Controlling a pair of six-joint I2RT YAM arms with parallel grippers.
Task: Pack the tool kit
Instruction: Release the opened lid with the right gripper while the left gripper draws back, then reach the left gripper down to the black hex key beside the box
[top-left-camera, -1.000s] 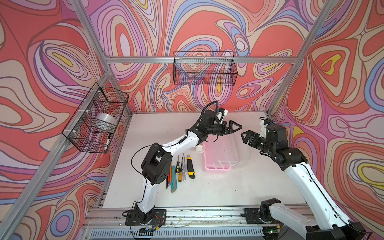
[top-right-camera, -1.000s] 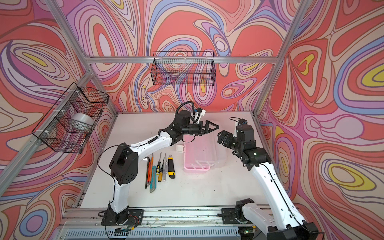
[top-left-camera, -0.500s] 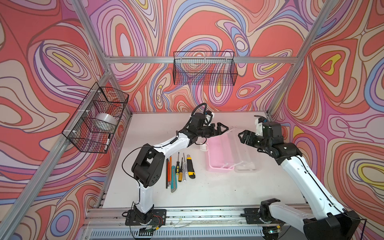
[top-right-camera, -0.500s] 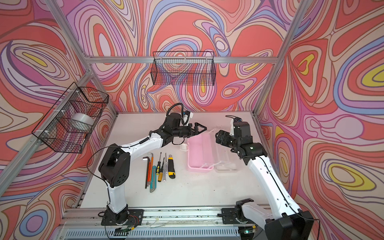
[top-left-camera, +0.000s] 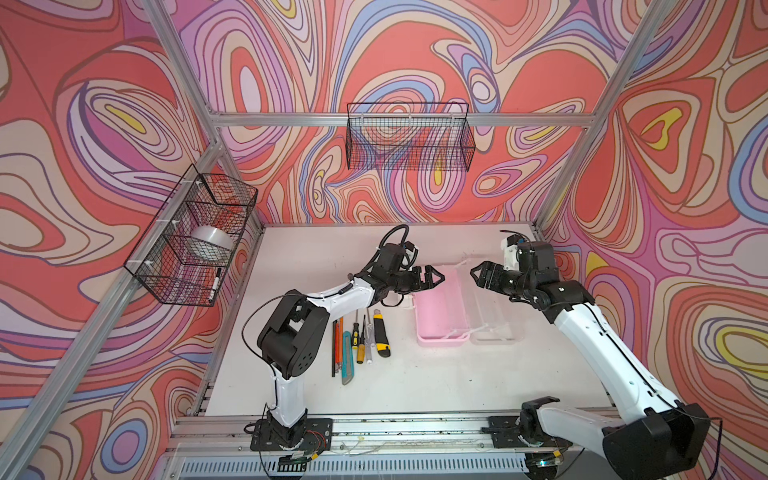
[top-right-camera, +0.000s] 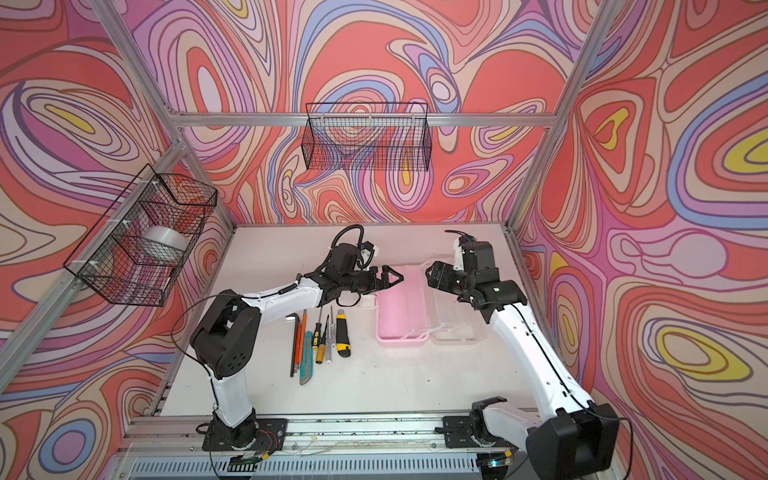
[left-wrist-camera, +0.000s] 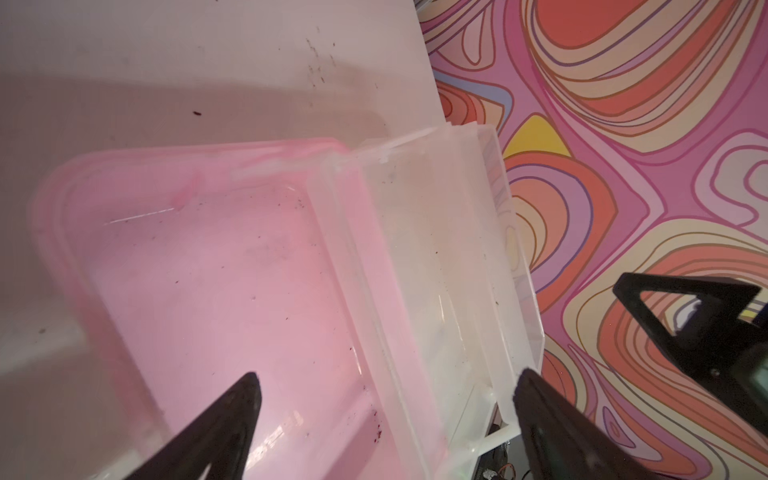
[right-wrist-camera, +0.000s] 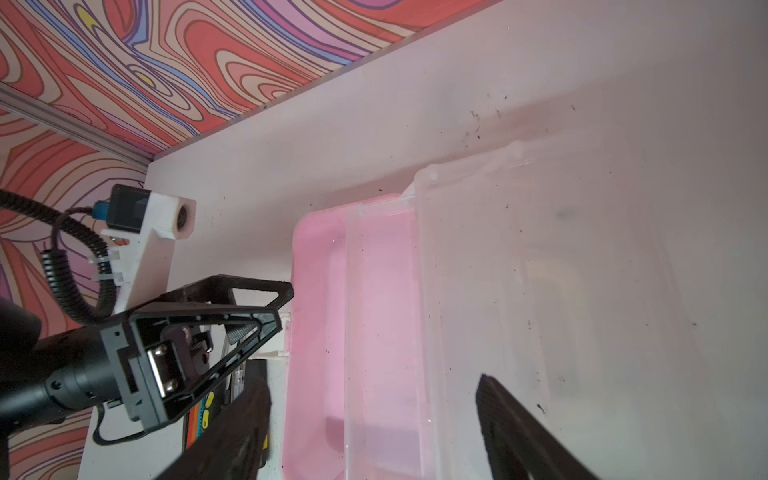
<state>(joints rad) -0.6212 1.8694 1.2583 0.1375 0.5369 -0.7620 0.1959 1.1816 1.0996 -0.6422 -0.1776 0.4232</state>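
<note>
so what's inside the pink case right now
Nothing but dark specks; the pink case lies open, bare. Tools lie beside it. From above, the left gripper covers its far corner.

Swirl-patterned walls (top-left-camera: 124, 104) in red, pink and lilac are enclosing a speckled white surface (top-left-camera: 415, 382) on three sides. An aluminium frame (top-left-camera: 291, 119) is carrying a black back basket (top-left-camera: 409, 141) and a side basket (top-left-camera: 166, 266), which is holding a silvery roll (top-left-camera: 208, 241).

Case (top-left-camera: 440, 311): pale pink tray with clear translucent lid (top-left-camera: 496, 316). Yellow-and-black knife (top-left-camera: 381, 336), teal knife (top-left-camera: 347, 361), white bench (top-left-camera: 415, 386), black wire baskets (top-left-camera: 409, 137), white-and-black arms (top-left-camera: 345, 293). Walls (top-left-camera: 415, 50): swirling bands of red, pink, lilac, cream, blue and yellow.
</note>
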